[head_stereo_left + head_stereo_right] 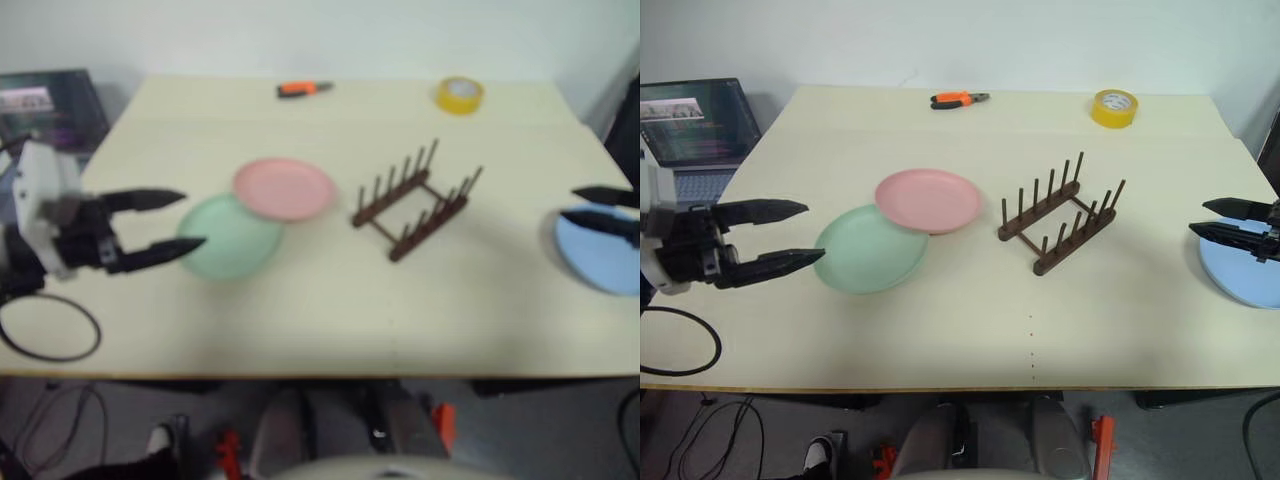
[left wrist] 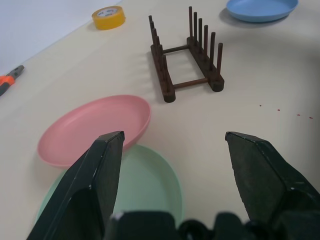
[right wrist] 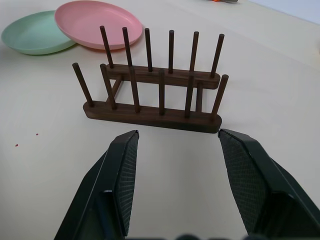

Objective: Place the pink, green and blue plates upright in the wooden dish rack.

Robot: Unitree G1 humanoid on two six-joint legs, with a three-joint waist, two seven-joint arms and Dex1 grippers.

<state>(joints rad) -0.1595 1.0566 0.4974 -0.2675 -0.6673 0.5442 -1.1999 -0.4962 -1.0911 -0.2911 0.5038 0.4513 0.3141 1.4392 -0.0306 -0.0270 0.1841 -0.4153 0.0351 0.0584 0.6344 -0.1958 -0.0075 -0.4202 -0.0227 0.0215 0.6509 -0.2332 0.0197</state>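
Observation:
The pink plate lies flat on the table, its near edge overlapping the green plate beside it. To their right the empty wooden dish rack stands on the tabletop. The blue plate lies flat at the table's right edge. My left gripper hovers open just left of the green plate, nothing between its fingers. My right gripper hangs open over the blue plate's near side, pointing toward the rack, and holds nothing.
At the table's far edge lie orange-handled pliers and a yellow tape roll. A laptop sits off the left side. A black cable loop lies at the front left corner. Bare table spreads in front of the rack.

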